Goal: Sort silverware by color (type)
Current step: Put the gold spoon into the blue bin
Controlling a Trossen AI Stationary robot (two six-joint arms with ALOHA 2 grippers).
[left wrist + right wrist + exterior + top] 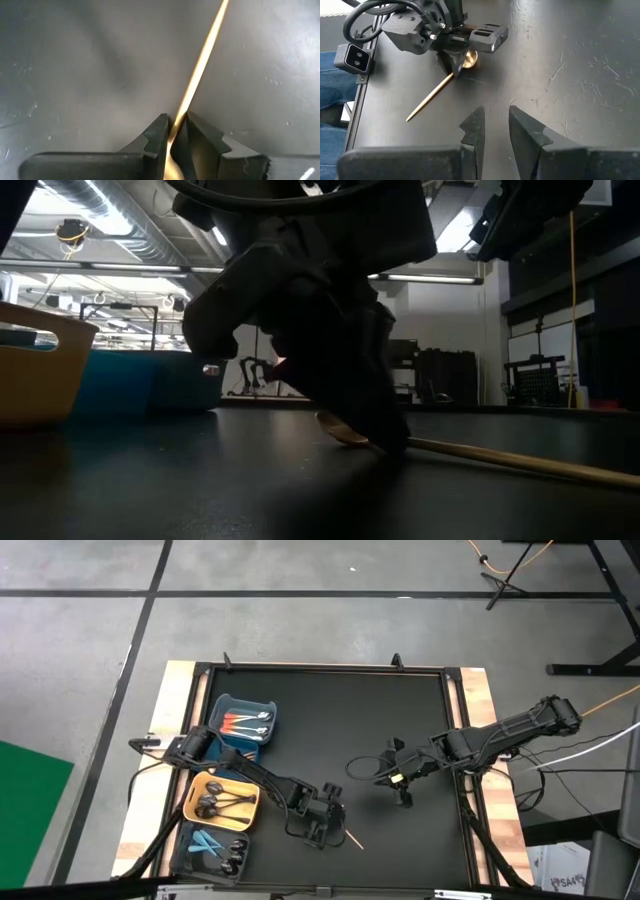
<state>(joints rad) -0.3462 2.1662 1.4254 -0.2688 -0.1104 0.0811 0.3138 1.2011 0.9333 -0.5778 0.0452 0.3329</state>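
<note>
Spoon, gold, thin, stiff and probably slippery, lies pinched near its bowl by the left gripper; right gripper hovers narrowly parted, empty.

A spoon lies near the table's front edge; four bins line its left edge.

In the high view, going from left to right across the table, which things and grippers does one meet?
Yellow bin → left gripper, shut on the gold spoon → right gripper, empty over the bare mat. The blue and grey bins share the yellow bin's column, so I leave them out.
</note>
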